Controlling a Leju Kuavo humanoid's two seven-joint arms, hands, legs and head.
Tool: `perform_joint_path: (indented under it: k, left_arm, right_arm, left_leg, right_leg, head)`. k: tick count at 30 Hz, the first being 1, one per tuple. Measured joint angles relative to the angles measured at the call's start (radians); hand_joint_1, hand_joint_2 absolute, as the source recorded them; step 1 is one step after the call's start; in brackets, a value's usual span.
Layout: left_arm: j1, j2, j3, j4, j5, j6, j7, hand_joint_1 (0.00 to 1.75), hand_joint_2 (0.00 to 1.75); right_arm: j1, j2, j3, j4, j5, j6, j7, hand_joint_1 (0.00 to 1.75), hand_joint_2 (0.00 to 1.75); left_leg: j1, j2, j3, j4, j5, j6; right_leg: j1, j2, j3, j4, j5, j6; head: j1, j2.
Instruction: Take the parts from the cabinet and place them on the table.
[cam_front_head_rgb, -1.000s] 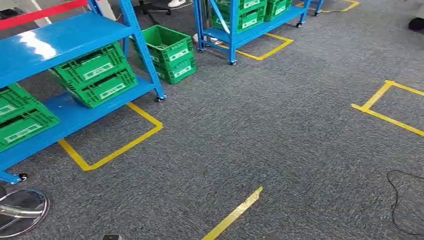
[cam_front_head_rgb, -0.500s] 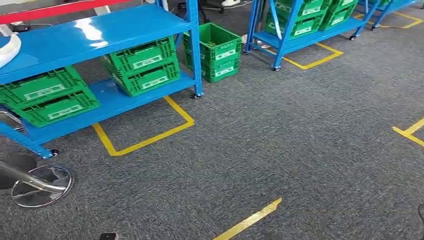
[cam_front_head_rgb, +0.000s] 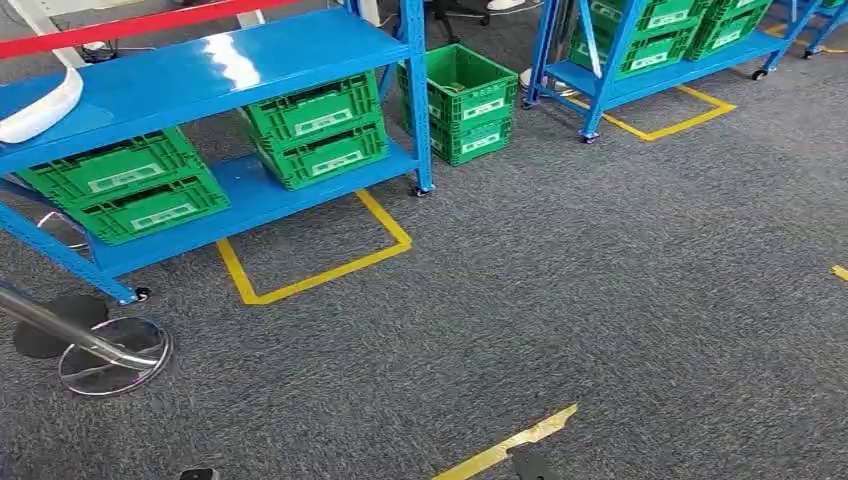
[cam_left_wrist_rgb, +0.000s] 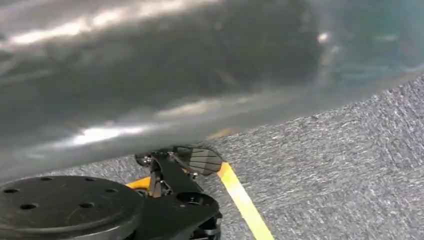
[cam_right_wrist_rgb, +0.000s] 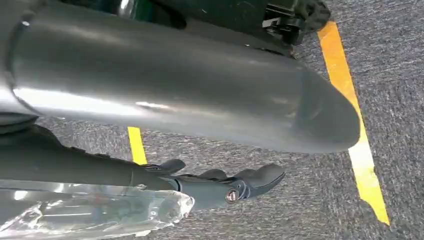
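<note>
**A:** Eyes on the right hand (cam_right_wrist_rgb: 220, 187), seen from its own wrist. What has it got?

**B:** A clear bag (cam_right_wrist_rgb: 100, 212), crinkled and shiny, carried off the floor. The hand holds it against its underside, with the dark fingers (cam_right_wrist_rgb: 260, 177) lightly curled and close together, their tips poking out past the bag's end.

**A:** And what's in the bag?

**B:** He can't tell; the plastic is all glare. The bag sits just behind the fingertips, on the wrist side.

**A:** What lies below those fingers?

**B:** Grey carpet (cam_right_wrist_rgb: 400, 75). A broad strip of yellow tape (cam_right_wrist_rgb: 357, 145) runs along it beyond the fingertips, well apart from them.

**A:** Over to the head view, then.

**B:** Far ahead of the fingers stands a blue rack (cam_front_head_rgb: 200, 70) on small wheels. Its lower shelf carries two stacks of green crates (cam_front_head_rgb: 315, 130), each stack two high.

**A:** Anything on the top shelf?

**B:** A white curved object (cam_front_head_rgb: 45, 110) at its far left end, and a red bar (cam_front_head_rgb: 130, 22) runs above that.

**A:** Around the rack?

**B:** A yellow floor outline (cam_front_head_rgb: 320, 275) is taped along its near corner. Another green crate stack (cam_front_head_rgb: 465, 100) stands on the carpet just beside its right post. A second blue rack (cam_front_head_rgb: 640, 80), also loaded with green crates, stands farther right.

**A:** That chrome ring, low left?

**B:** A round stool base (cam_front_head_rgb: 110, 355), near the first rack's front leg.
</note>
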Motion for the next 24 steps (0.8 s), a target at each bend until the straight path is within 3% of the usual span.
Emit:
perform_joint_path:
  k: [2, 5, 6, 17, 18, 21, 22, 23, 24]
  left_arm:
    - [0.0, 0.0, 0.002, 0.0, 0.0, 0.0, 0.0, 0.0, 0.0]
    - [0.0, 0.0, 0.002, 0.0, 0.0, -0.001, 0.0, 0.0, 0.0]
    - [0.0, 0.0, 0.002, 0.0, 0.0, -0.001, 0.0, 0.0, 0.0]
    - [0.0, 0.0, 0.002, 0.0, -0.008, -0.003, 0.0, 0.0, 0.0]
    - [0.0, 0.002, 0.002, 0.0, -0.01, -0.003, 0.0, 0.0, 0.0]
    - [-0.001, 0.002, 0.002, -0.001, -0.015, -0.003, 0.0, 0.0, 0.0]
    - [0.0, 0.0, 0.002, -0.001, -0.016, -0.003, 0.0, 0.0, 0.0]
    - [0.0, -0.002, 0.002, -0.001, -0.017, -0.003, 0.0, 0.0, 0.0]
    - [0.0, -0.002, 0.002, -0.001, -0.018, -0.003, 0.0, 0.0, 0.0]
  right_arm:
    - [0.0, 0.0, 0.0, 0.0, -0.001, 0.001, -0.002, 0.0, 0.0]
    - [0.001, 0.0, 0.0, 0.0, -0.002, 0.0, -0.005, 0.0, 0.0]
    - [0.002, 0.0, 0.0, 0.0, -0.002, 0.0, -0.005, 0.0, 0.0]
    - [0.016, 0.0, 0.0, 0.0, -0.008, -0.003, -0.011, 0.0, 0.0]
    - [0.017, 0.001, 0.0, 0.0, -0.008, -0.003, -0.011, 0.0, 0.0]
    - [0.018, 0.004, 0.0, 0.0, -0.01, -0.005, -0.011, 0.0, 0.0]
    - [0.019, 0.004, 0.0, 0.0, -0.011, -0.006, -0.012, 0.0, 0.0]
    - [0.019, 0.004, -0.001, 0.0, -0.011, -0.007, -0.012, 0.0, 0.0]
    - [0.018, 0.004, -0.002, 0.0, -0.011, -0.007, -0.013, 0.0, 0.0]
  left_leg:
    - [0.001, 0.0, 0.0, -0.001, 0.0, -0.004]
    - [0.007, 0.001, 0.0, -0.004, -0.001, -0.055]
    - [0.008, 0.001, 0.0, -0.004, -0.001, -0.056]
    - [0.002, 0.002, -0.001, -0.003, -0.003, -0.054]
    - [-0.002, 0.002, -0.003, 0.008, -0.007, -0.046]
    - [-0.005, 0.007, 0.001, -0.005, -0.002, -0.019]
    - [0.008, 0.016, 0.018, -0.037, 0.013, -0.014]
    - [0.006, 0.021, 0.029, -0.048, 0.014, -0.011]
    - [0.008, 0.026, 0.03, -0.048, 0.014, -0.011]
  right_leg:
    - [0.001, 0.0, 0.0, 0.001, 0.0, 0.0]
    - [0.004, 0.0, -0.001, 0.002, -0.002, -0.003]
    - [0.005, 0.0, 0.0, 0.002, -0.002, -0.003]
    - [-0.002, 0.0, 0.002, -0.002, -0.001, -0.001]
    - [-0.01, 0.001, 0.003, -0.008, 0.002, 0.008]
    - [-0.008, 0.007, 0.005, -0.02, 0.006, 0.022]
    - [-0.006, -0.004, 0.0, -0.012, 0.001, 0.02]
    - [-0.001, -0.031, -0.009, 0.015, -0.018, 0.023]
    - [-0.003, -0.041, -0.04, 0.075, -0.054, 0.026]
  head:
    - [0.0, 0.0]
    - [0.0, 0.0]
    - [0.0, 0.0]
    - [0.001, 0.0]
    - [0.001, 0.0]
    - [-0.001, 0.0]
    - [0.001, 0.0]
    - [0.004, 0.0]
    - [0.007, 0.0]
